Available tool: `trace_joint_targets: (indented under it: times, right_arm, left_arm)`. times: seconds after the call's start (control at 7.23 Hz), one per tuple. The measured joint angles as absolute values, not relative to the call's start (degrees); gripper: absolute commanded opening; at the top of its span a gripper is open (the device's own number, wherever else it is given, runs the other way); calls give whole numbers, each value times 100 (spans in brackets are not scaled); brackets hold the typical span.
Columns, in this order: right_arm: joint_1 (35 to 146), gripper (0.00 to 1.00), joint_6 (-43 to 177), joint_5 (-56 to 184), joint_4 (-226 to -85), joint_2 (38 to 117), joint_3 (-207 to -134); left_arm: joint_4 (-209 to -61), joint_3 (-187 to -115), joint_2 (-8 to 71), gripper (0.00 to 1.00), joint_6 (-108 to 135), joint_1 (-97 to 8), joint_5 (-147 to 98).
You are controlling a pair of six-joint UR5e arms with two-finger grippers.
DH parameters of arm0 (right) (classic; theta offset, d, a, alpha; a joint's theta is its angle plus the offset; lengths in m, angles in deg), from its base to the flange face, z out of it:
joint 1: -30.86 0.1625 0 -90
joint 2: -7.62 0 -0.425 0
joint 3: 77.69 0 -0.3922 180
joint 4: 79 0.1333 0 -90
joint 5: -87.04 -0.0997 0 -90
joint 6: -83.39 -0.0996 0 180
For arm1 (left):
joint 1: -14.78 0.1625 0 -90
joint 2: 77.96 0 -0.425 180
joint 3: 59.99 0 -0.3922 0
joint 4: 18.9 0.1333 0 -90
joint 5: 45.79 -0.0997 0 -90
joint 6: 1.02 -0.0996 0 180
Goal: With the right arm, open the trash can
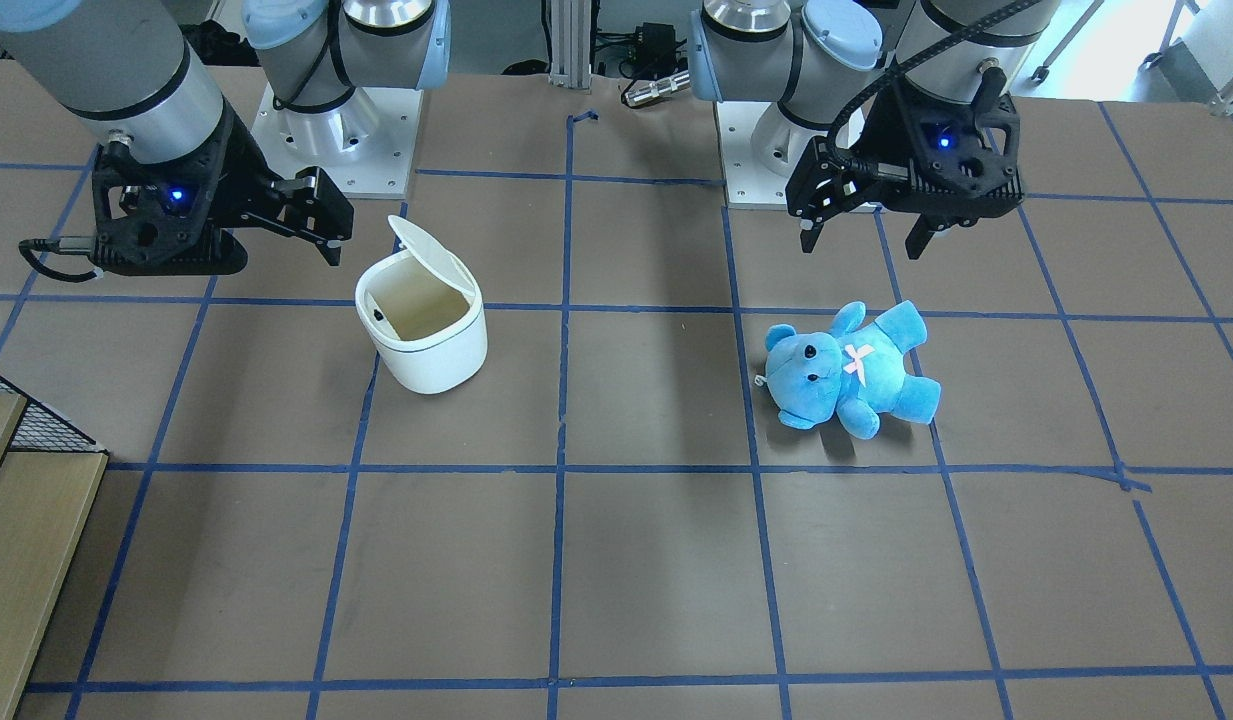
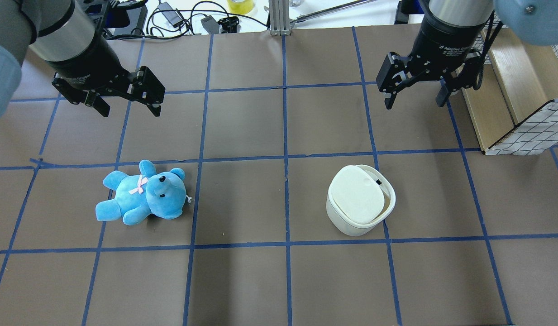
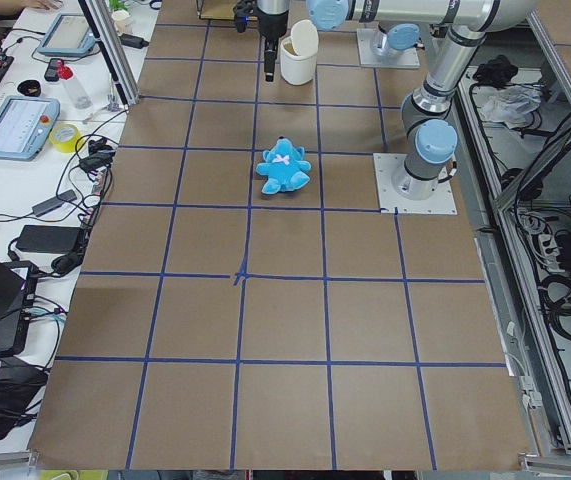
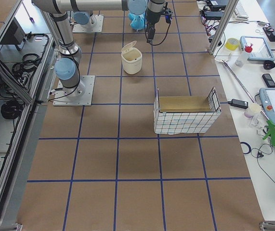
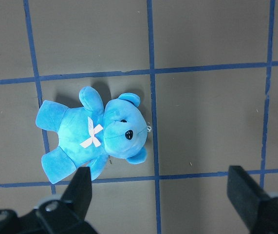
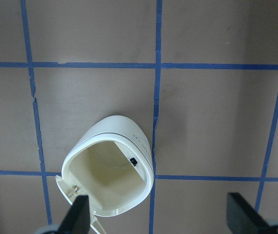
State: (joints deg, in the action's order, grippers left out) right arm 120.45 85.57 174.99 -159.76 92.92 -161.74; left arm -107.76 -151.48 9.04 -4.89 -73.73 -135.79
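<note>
Right gripper point(image 2: 414, 105) aloft (jaws apart)

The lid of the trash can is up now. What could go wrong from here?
1. The lid stands up with nothing holding it; a bump might drop it shut.
2. The trash can sits loose on the table; if the open right gripper brushes it, it may slide or tip.

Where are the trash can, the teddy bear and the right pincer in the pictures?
trash can point(image 1: 431, 362): front-facing view, on its white outer wall.
teddy bear point(image 2: 163, 198): overhead view, on its head.
right pincer point(image 2: 415, 103): overhead view, midway between its fingertips.
</note>
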Motion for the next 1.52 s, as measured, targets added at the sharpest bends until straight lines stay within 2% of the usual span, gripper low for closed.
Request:
trace_joint_targets:
  times: [1.52]
  right_arm:
    - [12015,100,8573,17706,-16030,9308,-16006]
  left_arm:
    - [-10776,-15148,906,100,-489,-7373,-13579]
